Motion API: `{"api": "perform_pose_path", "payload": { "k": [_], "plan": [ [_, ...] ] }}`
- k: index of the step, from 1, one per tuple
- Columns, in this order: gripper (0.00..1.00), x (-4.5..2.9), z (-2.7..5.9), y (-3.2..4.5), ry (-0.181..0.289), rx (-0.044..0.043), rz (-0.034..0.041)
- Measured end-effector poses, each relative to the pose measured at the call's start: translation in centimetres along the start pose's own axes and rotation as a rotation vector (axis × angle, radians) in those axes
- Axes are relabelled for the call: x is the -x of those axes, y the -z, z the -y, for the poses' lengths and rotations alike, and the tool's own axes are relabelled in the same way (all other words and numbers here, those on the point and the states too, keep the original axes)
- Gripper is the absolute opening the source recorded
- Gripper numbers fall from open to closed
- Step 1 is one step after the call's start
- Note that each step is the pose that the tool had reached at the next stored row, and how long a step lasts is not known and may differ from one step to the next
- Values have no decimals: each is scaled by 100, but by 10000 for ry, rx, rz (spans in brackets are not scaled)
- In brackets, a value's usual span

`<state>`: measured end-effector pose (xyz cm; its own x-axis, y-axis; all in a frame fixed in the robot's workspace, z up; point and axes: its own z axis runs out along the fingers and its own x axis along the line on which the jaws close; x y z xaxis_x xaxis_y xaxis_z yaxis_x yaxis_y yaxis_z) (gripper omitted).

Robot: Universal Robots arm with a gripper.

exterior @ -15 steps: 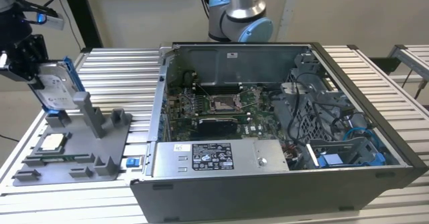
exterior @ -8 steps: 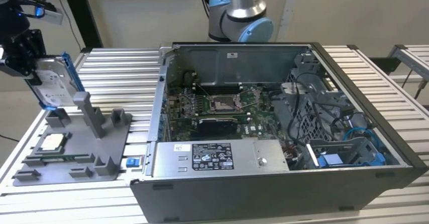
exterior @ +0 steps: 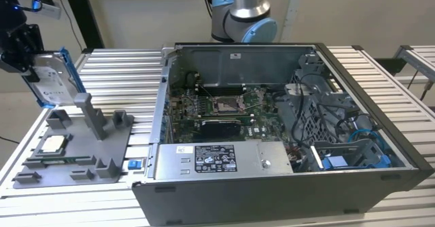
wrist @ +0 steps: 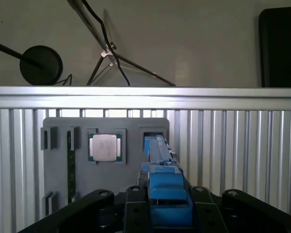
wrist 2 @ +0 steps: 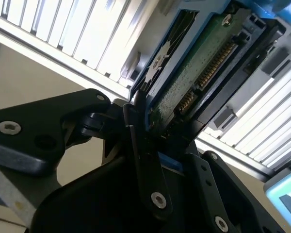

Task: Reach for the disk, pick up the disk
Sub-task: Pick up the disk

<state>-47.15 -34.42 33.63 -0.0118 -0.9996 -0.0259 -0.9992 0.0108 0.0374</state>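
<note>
The gripper (exterior: pixel 28 64) is clamped on the disk (exterior: pixel 56 82), holding it on edge. The disk hangs over the grey tray (exterior: pixel 75 150)

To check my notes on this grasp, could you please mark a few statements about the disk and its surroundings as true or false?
1. The jaws of the gripper are shut on the disk. True.
2. The disk lies flat inside the computer case. False: it is held on edge outside the case, at the exterior view's left.
3. A processor chip sits on the grey fixture. True.
4. The computer case is closed by a side panel. False: it is open, with the motherboard exposed.
</note>
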Motion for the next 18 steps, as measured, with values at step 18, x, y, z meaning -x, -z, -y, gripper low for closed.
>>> {"api": "perform_pose_path", "payload": {
  "k": [18],
  "plan": [
    [0, 3, 148, 122, -5, 180, -3]
  ]
}}
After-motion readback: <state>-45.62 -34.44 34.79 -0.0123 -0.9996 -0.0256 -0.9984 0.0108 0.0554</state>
